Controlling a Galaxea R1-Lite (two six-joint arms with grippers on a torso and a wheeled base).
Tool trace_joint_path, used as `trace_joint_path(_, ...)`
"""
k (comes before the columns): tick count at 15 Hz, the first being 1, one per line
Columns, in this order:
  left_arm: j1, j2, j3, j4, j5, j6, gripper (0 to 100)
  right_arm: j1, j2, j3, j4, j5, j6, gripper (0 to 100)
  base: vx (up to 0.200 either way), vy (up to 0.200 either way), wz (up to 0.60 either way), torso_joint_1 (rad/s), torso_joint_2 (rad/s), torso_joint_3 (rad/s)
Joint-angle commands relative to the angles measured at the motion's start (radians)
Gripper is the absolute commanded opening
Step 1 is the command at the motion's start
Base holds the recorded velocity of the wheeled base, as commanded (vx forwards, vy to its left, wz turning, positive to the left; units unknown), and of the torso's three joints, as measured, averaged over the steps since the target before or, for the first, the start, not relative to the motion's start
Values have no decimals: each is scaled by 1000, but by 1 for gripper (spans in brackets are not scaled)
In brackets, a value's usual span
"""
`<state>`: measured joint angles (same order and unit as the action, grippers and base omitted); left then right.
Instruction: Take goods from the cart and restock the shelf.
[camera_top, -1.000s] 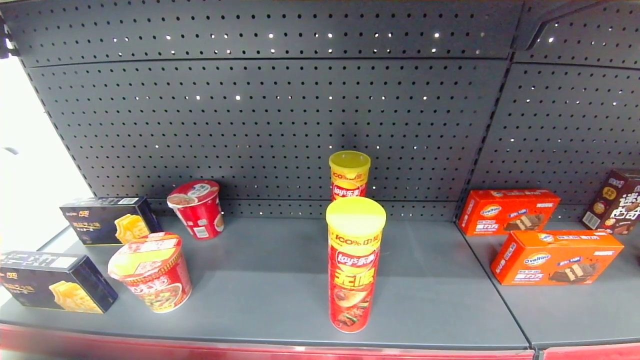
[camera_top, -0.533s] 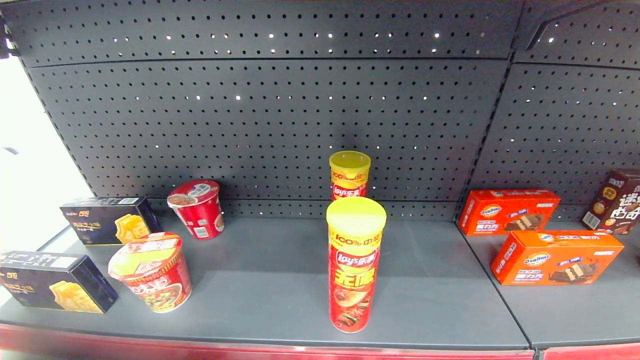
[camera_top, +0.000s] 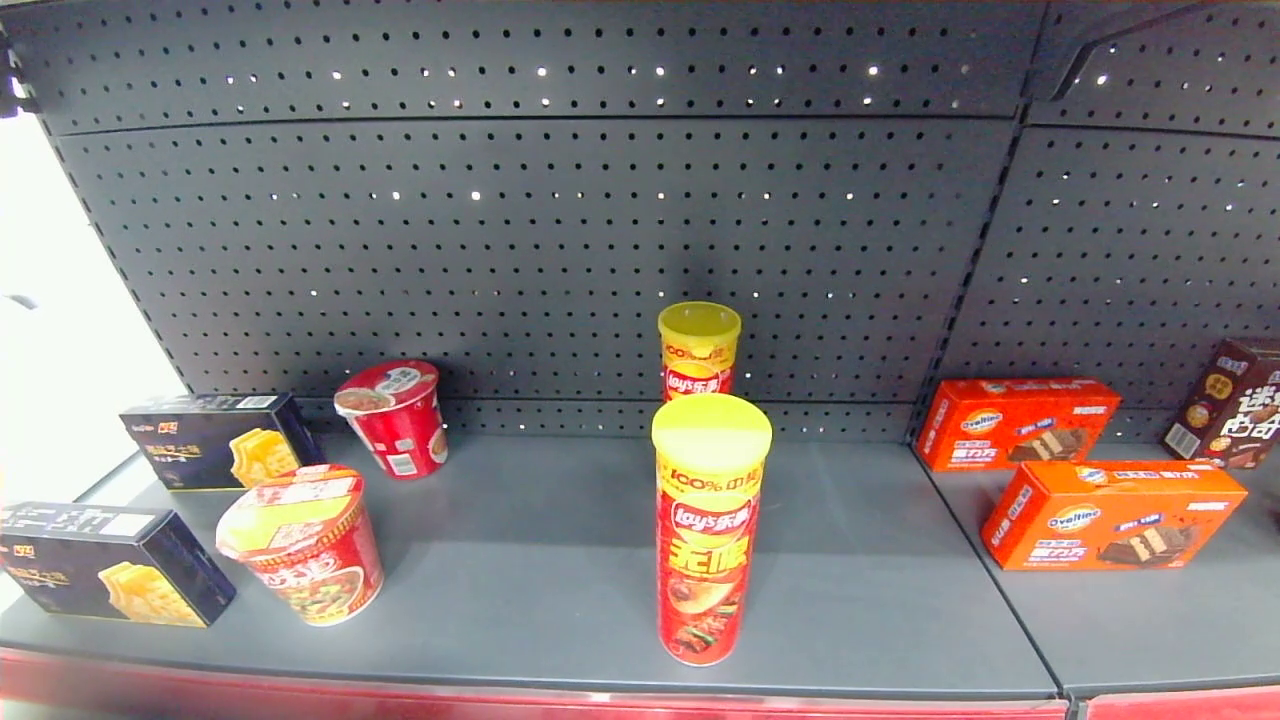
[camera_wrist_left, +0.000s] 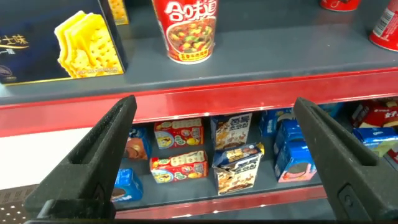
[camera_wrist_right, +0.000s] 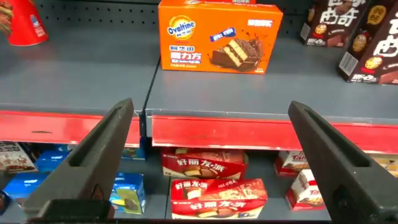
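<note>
On the dark grey shelf (camera_top: 560, 560) stand two tall red chip cans with yellow lids, one at the front (camera_top: 708, 530) and one behind it (camera_top: 699, 350). To their left are two red noodle cups (camera_top: 305, 545) (camera_top: 395, 418) and two dark cracker boxes (camera_top: 105, 565) (camera_top: 215, 440). Two orange wafer boxes (camera_top: 1110, 515) (camera_top: 1015, 422) lie on the right section. My left gripper (camera_wrist_left: 214, 155) is open and empty, in front of the shelf's red edge (camera_wrist_left: 205, 99), below a noodle cup (camera_wrist_left: 186, 28). My right gripper (camera_wrist_right: 211, 155) is open and empty, facing the shelf edge below an orange wafer box (camera_wrist_right: 217, 36).
A lower shelf holds several snack boxes (camera_wrist_left: 233, 162) (camera_wrist_right: 205, 165). A brown box (camera_top: 1235, 405) stands at the far right, with more brown boxes (camera_wrist_right: 348, 31) in the right wrist view. The perforated back panel (camera_top: 560, 230) rises behind the shelf.
</note>
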<state>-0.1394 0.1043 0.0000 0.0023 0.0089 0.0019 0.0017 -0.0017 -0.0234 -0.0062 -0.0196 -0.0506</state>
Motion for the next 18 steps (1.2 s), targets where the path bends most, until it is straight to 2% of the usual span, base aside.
trace_joint_path(1, 6, 2, -2, 1, 9, -2, 100, 0, 2, 0, -3, 0, 0, 100, 0, 0, 0, 0, 0, 0)
trace_joint_path(3, 15, 2, 0, -2, 89, -11, 100, 0, 2, -6, 18, -91, -2, 100, 0, 0, 0, 0, 0, 0)
trace_joint_path(4, 50, 2, 0, -2, 97, -17, 100, 0, 2, -3, 11, -106, 0, 100, 0, 0, 0, 0, 0, 0)
trace_joint_path(5, 130, 0, -2, -1, 95, -16, 100, 0, 2, -1, 3, -111, 2, 100, 0, 0, 0, 0, 0, 0)
trace_joint_path(6, 236, 2, 0, -4, 92, -17, 100, 0, 2, 2, -9, -103, -2, 100, 0, 0, 0, 0, 0, 0)
trace_joint_path(7, 213, 2, 0, -4, 79, -19, 100, 0, 2, 2, -9, -82, -3, 100, 0, 0, 0, 0, 0, 0)
trace_joint_path(9, 213, 2, 0, -4, -12, -7, 100, 0, 2, -1, -1, 61, 6, 100, 0, 0, 0, 0, 0, 0)
trace_joint_path(10, 169, -12, 0, -1, -30, 13, 100, 0, 2, -3, 2, 96, 25, 100, 0, 0, 0, 0, 0, 0)
trace_joint_path(11, 103, -54, -2, -1, -32, 18, 100, 0, 2, -1, 0, 56, 69, 100, 0, 0, 0, 0, 0, 0)
trace_joint_path(12, 115, -55, 0, -1, -32, 18, 100, 0, 2, -1, 0, -5, 84, 100, 0, 0, 0, 0, 0, 0)
trace_joint_path(13, 122, -60, 0, -1, -32, 15, 100, 0, 2, -1, 0, -118, 84, 100, 0, 0, 0, 0, 0, 0)
trace_joint_path(14, 126, -63, 0, -1, -32, 16, 100, 0, 2, 7, -20, -261, -25, 100, 0, 0, 0, 0, 0, 0)
trace_joint_path(15, 127, -69, -2, -1, -32, 16, 100, 0, 2, 8, -28, -174, -57, 100, 0, 0, 0, 0, 0, 0)
trace_joint_path(16, 129, -77, 0, -1, -32, 18, 100, 0, 2, 5, -20, 21, -48, 100, 0, 0, 0, 0, 0, 0)
trace_joint_path(17, 130, -78, 0, -1, -32, 13, 100, 0, 2, 0, -3, 162, -41, 100, 0, 0, 0, 0, 0, 0)
trace_joint_path(18, 130, -78, 0, -1, -30, 13, 100, 0, 2, 0, 2, 198, -40, 100, 0, 0, 0, 0, 0, 0)
